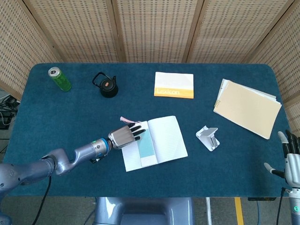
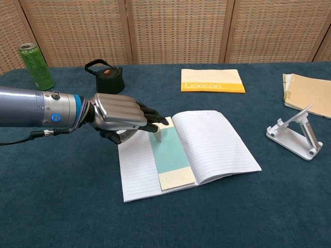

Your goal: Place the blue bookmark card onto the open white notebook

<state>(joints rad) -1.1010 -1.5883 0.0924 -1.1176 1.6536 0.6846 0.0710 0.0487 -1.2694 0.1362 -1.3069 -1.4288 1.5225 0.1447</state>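
"Lexicon" on yellow-white booklet

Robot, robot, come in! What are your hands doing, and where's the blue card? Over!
Left hand fingertips on blue bookmark card. Right hand idle, open, at table edge. Card flat on open white notebook. Nothing in the way.

The left hand stretched forward on its extended arm, fingers slightly apart, tips angled down; the right hand was held level, fingers apart.
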